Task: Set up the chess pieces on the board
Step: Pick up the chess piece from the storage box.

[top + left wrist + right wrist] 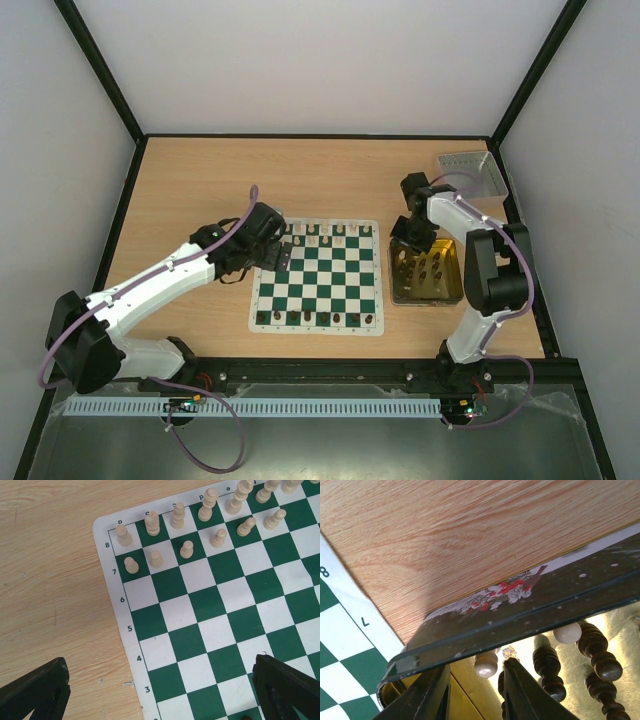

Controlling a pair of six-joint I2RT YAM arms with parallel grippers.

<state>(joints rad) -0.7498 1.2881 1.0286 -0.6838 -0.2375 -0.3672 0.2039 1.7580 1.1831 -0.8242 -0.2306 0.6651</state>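
Where white border shows, green-and-white checked chess mat (200,630) reads 8, 7, 6, 5, 4, 3; lies mid-worktop, toward near edge. Cream turned chess pieces (186,549) on far rows, six pawns counted; dark ones along near row. Left gripper (160,660) wide, empty, over mat. Right gripper (476,672) narrowly parted, nothing clamped, in translucent yellow tray (430,299) by right edge.

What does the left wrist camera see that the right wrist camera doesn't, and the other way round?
Only left wrist: cream pieces standing in two rows on the board, with the left gripper open. Only right wrist: the yellow tray with its decorated rim, dark pieces standing inside, and the right gripper reaching in. Both: the board's edge and the wooden table.
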